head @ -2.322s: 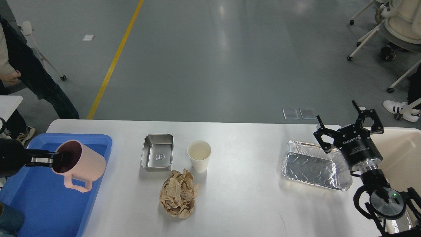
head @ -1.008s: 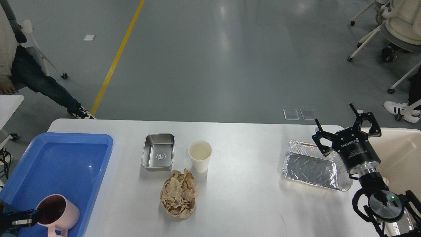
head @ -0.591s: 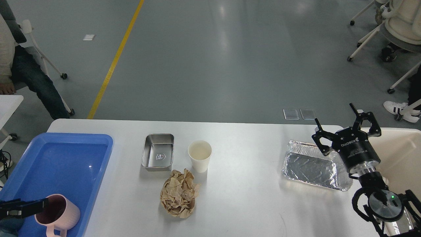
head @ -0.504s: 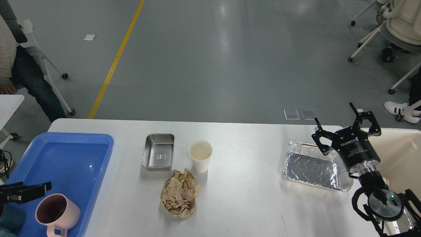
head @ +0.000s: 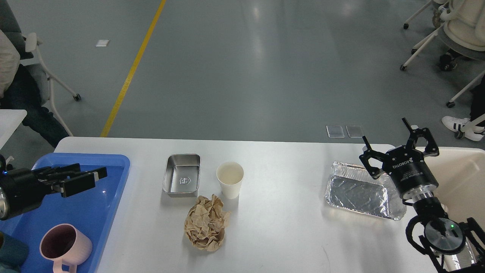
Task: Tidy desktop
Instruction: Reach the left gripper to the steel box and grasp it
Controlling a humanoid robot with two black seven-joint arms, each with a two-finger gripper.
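Desk (head: 288,227) status: the white top spreads in front of both hands and carries four loose items. Your left hand (head: 85,177) hangs over the blue tray (head: 113,182), fingers apart, holding nothing. The pink mug (head: 65,247) stands upright in the tray, nearer you than that hand and clear of it.

Your right hand (head: 401,146) is raised at the desk's far right, fingers spread wide and empty, directly above the far right end of the foil tray (head: 360,195). The cream bin (head: 462,178) lies just outboard of it.

Handling estimates:

- Steel container (head: 181,175), just beyond the left hand's reach line: rigid, probably slippery. Grip one upright wall, a finger inside and a finger outside.
- Paper cup (head: 229,180), just right of the container: light, crushable. Close gently across the rim or body.
- Crumpled brown paper (head: 206,223), nearer you than the cup: soft, very light. Pinch the bulk from above.
- Foil tray: thin, likely to buckle. Grip the rolled rim, not the floor.

The desk itself is fixed and smooth; expect items to slide if nudged.
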